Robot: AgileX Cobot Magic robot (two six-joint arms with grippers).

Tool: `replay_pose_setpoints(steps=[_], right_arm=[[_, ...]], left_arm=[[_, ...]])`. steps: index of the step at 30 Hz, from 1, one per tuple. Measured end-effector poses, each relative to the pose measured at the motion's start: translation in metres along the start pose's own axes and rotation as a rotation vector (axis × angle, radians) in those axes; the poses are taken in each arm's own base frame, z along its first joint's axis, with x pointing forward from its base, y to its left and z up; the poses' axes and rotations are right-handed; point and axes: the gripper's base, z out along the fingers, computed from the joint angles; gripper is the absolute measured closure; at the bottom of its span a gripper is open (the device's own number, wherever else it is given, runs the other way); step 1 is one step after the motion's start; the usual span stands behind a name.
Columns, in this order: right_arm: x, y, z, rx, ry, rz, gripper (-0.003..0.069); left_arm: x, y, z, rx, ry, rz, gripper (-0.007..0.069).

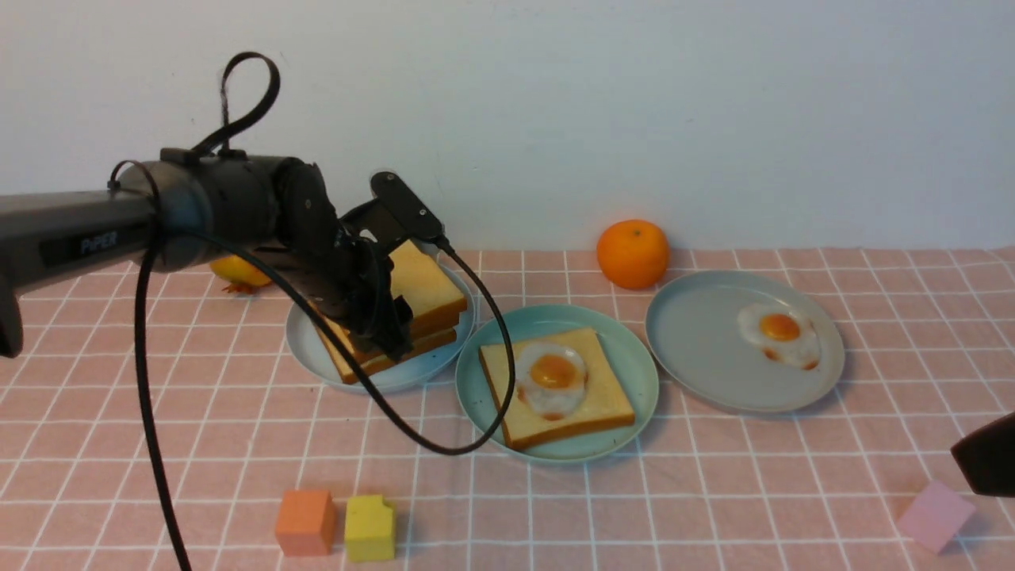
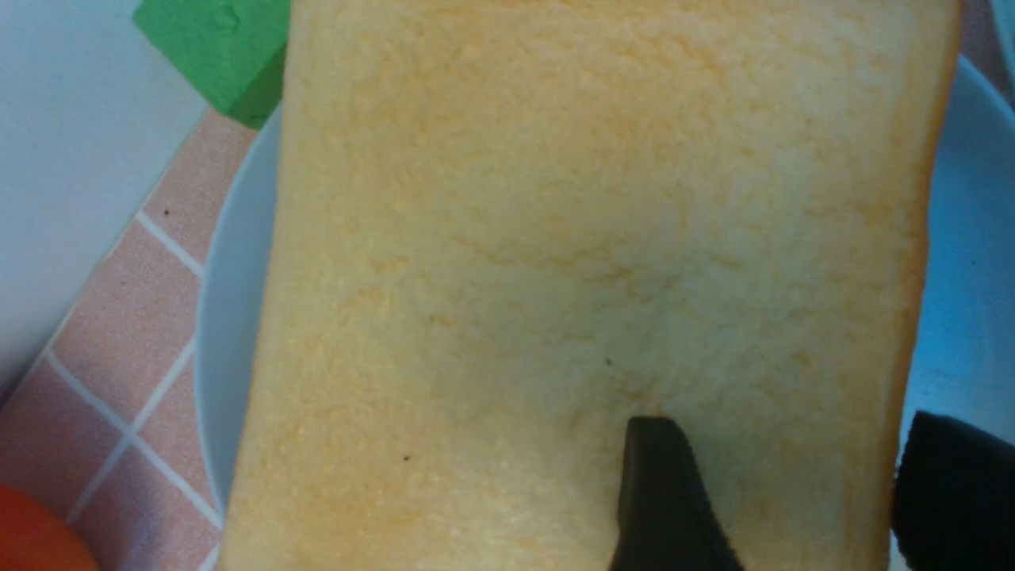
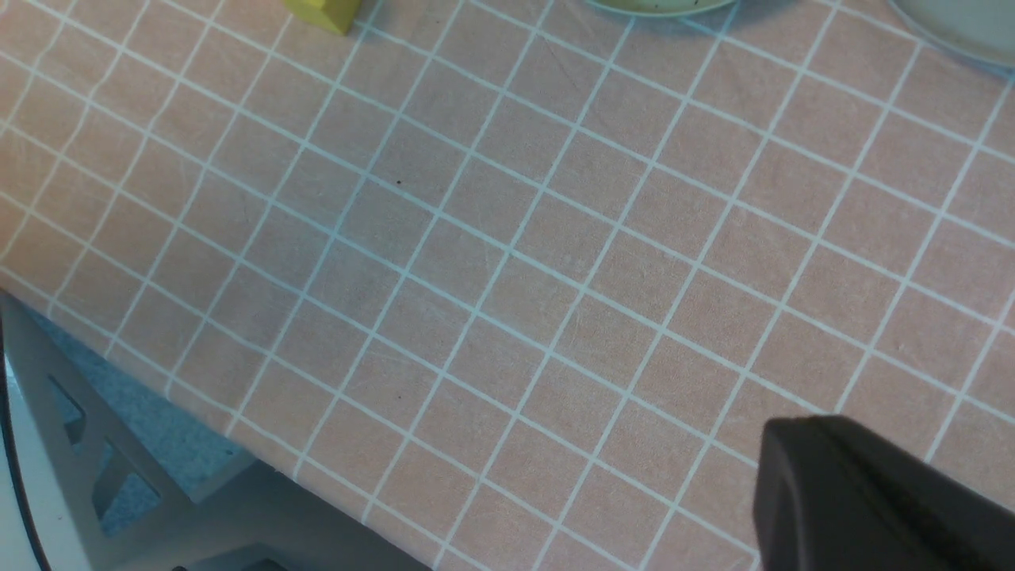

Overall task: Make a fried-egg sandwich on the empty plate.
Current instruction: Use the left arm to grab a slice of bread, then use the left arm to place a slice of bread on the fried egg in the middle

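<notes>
step in hand: fetching the lid slice. the fried-egg sandwich is sitting half built on the mint plate [image 1: 634, 373] at centre, between the two grey-blue plates: bottom slice [image 1: 587, 404] is lying flat with the fried egg [image 1: 551, 377] on top, no second slice yet.

pink checked tablecloth [image 1: 714, 476] is lying flat and matte. the left arm [image 1: 206, 206] is reaching over the left plate [image 1: 432, 366]. the left gripper [image 2: 801, 507] is standing wide open and holding nothing; in the wrist view one finger is hanging over the top slice [image 2: 595, 238], the other just outside its edge. can't tell if either is touching.

next move, my guess: closing on that edge, peeling one slice off the toast stack [image 1: 412, 305] and not two, then squaring it over the egg.

the right gripper [image 3: 864, 492] is sitting closed and empty, high at the right, well apart from the plates.

toast is looking spongy and porous with darker crusts, so probably squashing a little under the pads. plates are looking smooth with shallow rims. the egg is looking glossy and domed at the yolk, so the lid may be rocking on it.

a spare egg [image 1: 781, 333] is sitting on the right plate [image 1: 714, 365], a round orange [image 1: 632, 254] is sitting behind, and small blocks are sitting near the front: orange cube [image 1: 305, 522], yellow block [image 1: 370, 527], pink block [image 1: 936, 515].
</notes>
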Motion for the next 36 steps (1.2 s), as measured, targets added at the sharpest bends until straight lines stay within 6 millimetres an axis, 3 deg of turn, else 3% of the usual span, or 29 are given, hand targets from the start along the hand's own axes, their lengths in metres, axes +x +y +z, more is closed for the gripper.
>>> replay_pose_setpoints(steps=[4,7,12,17,22,24,25,26,28,30,32,33,34,36], right_arm=[[0.0,0.0,0.0,0.0,0.0,-0.013,0.0637],[0.0,0.0,0.0,0.0,0.0,-0.017,0.0637],[0.0,0.0,0.0,-0.003,0.0,-0.018,0.0637],[0.002,0.001,-0.003,-0.003,-0.011,-0.021,0.0635],[0.009,0.004,-0.016,0.005,-0.058,-0.033,0.0635],[0.016,0.005,-0.029,0.03,-0.103,-0.044,0.0635],[0.017,0.005,-0.03,0.031,-0.107,-0.044,0.0635],[0.022,0.005,-0.037,0.048,-0.135,-0.041,0.0635],[0.029,0.006,-0.046,0.061,-0.171,-0.04,0.0635],[0.032,0.007,-0.051,0.066,-0.189,-0.041,0.0635],[0.043,0.01,-0.064,0.072,-0.244,-0.04,0.0635],[0.044,0.01,-0.065,0.072,-0.247,-0.041,0.0635],[0.049,0.012,-0.071,0.072,-0.274,-0.044,0.0634],[0.055,0.013,-0.077,0.074,-0.303,-0.046,0.0634]], left_arm=[[0.0,0.0,0.001,-0.006,-0.002,0.005,0.0256],[0.0,0.0,0.001,-0.006,-0.003,0.008,0.0386],[0.0,0.0,0.002,-0.008,-0.006,0.01,0.0521],[-0.001,0.0,0.0,-0.011,-0.01,0.014,0.0545],[-0.014,0.006,-0.032,-0.039,-0.064,0.009,0.0546],[-0.029,0.005,-0.075,-0.047,-0.139,-0.016,0.055],[-0.029,0.005,-0.075,-0.046,-0.14,-0.02,0.055],[-0.038,-0.003,-0.095,-0.027,-0.176,-0.013,0.055],[-0.05,-0.025,-0.116,0.02,-0.226,0.046,0.055],[-0.055,-0.042,-0.12,0.053,-0.242,0.104,0.055],[-0.058,-0.083,-0.11,0.146,-0.235,0.218,0.0552],[-0.057,-0.087,-0.108,0.154,-0.23,0.226,0.0552],[-0.057,-0.11,-0.095,0.198,-0.212,0.288,0.0553],[-0.058,-0.127,-0.081,0.218,-0.206,0.328,0.0553]])
